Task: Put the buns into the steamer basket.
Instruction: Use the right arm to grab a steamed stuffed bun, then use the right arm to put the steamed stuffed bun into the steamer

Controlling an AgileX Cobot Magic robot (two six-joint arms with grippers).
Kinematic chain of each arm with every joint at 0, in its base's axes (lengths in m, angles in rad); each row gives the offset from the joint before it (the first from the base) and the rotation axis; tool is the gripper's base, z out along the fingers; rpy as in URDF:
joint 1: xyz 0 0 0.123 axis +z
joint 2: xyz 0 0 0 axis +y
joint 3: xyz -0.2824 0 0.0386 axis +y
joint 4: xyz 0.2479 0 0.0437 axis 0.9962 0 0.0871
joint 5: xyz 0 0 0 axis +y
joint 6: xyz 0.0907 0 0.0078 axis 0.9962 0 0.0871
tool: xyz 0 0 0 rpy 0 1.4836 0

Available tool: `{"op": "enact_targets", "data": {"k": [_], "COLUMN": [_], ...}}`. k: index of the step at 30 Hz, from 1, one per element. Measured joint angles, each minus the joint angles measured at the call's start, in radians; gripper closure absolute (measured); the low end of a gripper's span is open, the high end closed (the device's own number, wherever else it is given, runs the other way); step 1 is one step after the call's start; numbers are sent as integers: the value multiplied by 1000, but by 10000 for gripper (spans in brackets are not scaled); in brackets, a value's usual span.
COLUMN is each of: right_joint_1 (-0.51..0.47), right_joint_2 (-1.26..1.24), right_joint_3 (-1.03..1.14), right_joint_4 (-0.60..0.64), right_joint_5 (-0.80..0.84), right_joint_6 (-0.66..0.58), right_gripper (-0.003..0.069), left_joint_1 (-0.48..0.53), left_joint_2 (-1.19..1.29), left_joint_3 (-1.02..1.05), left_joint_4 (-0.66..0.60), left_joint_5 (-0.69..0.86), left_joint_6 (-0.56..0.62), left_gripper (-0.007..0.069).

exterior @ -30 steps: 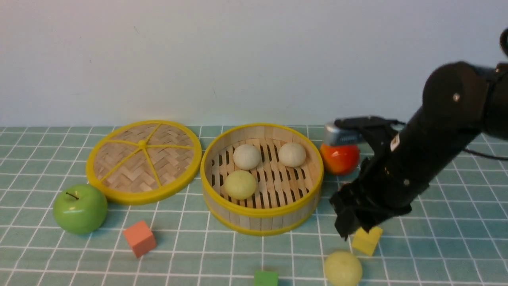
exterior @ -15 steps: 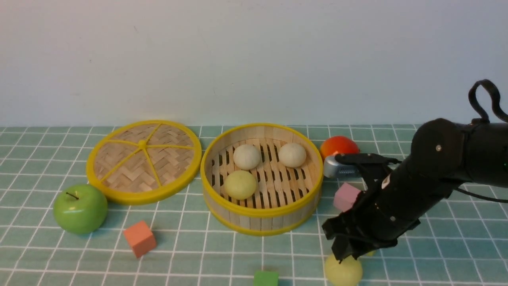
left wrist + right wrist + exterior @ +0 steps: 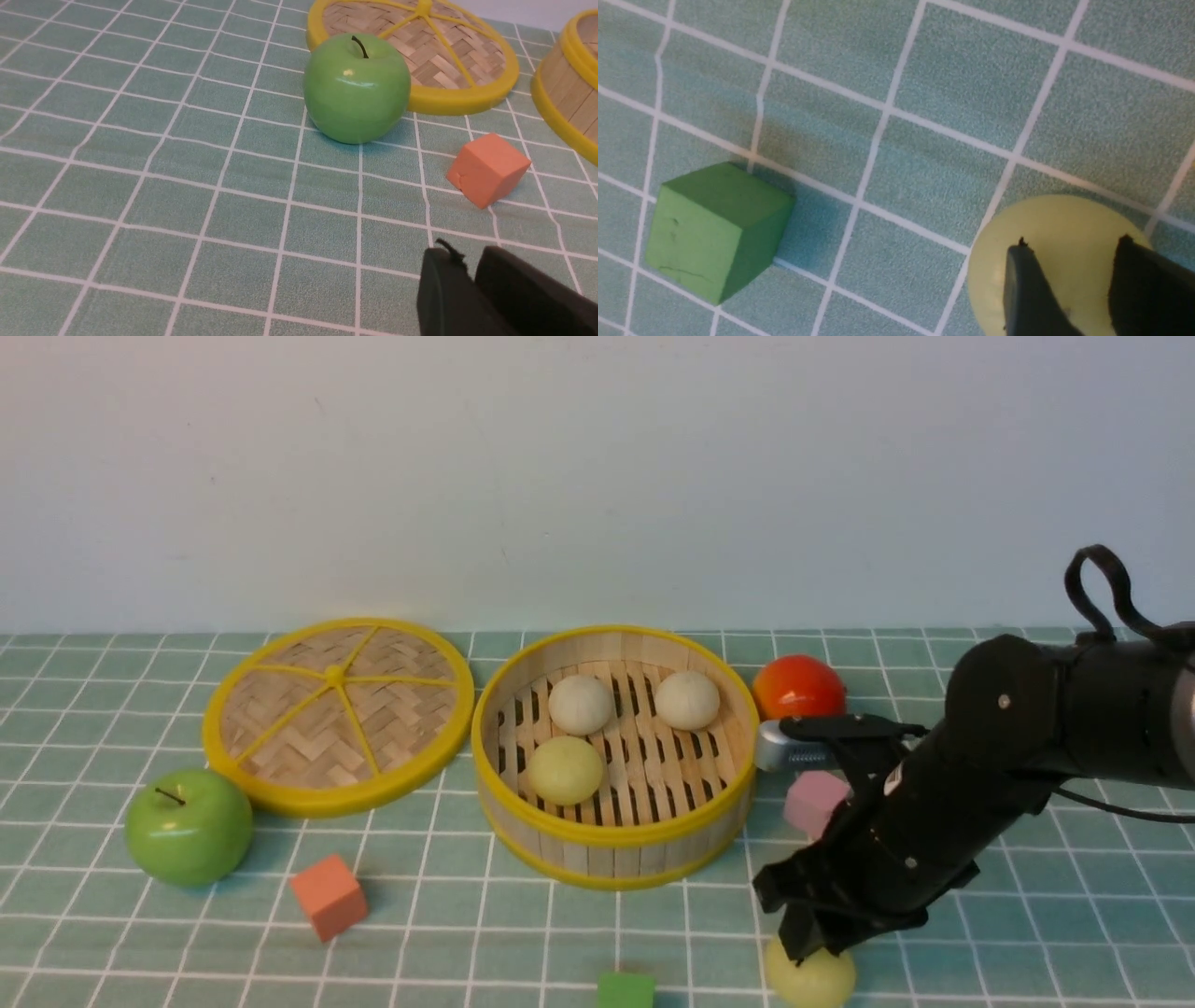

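The steamer basket (image 3: pixel 616 835) stands mid-table and holds three buns: two off-white (image 3: pixel 581 704) (image 3: pixel 687 699) and one pale yellow-green (image 3: pixel 565 770). Another yellow-green bun (image 3: pixel 823 986) lies on the cloth at the front right. My right gripper (image 3: pixel 808 947) sits right on top of it. In the right wrist view its jaws (image 3: pixel 1073 242) stand apart over the bun (image 3: pixel 1045 219), which shows between and beside them. My left gripper (image 3: pixel 467 254) appears only in its wrist view, low over bare cloth, fingers nearly together and holding nothing.
The woven lid (image 3: pixel 336 714) lies left of the basket, with a green apple (image 3: pixel 189 826) and an orange cube (image 3: pixel 327 896) in front of it. A green cube (image 3: pixel 625 991) sits left of the loose bun. A pink cube (image 3: pixel 814 803) and a red fruit (image 3: pixel 798 686) are right of the basket.
My right arm has come down and towards the front, from above the yellow cube onto the loose bun, and its jaws have narrowed. The yellow cube is now hidden behind the arm.
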Motion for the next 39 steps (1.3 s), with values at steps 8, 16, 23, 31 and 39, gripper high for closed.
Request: {"op": "enact_targets", "data": {"k": [8, 16, 23, 31, 39], "right_joint_1": [0, 0, 0, 0, 0], "right_joint_2": [1, -3, -23, 41, 236], "right_joint_3": [0, -61, -299, -451, -454], "right_joint_4": [0, -4, 30, 169, 184], "right_joint_5": [-5, 70, 181, 70, -43], "right_joint_6": [1, -13, -36, -149, -164], "right_gripper": [487, 662, 663, 663, 624], "left_joint_1": [0, 0, 0, 0, 0], "left_joint_2": [0, 0, 0, 0, 0], "left_joint_3": [0, 0, 0, 0, 0], "left_joint_4": [0, 0, 0, 0, 0], "left_joint_5": [0, 0, 0, 0, 0], "left_joint_6": [0, 0, 0, 0, 0], "left_gripper": [519, 512, 512, 512, 498]}}
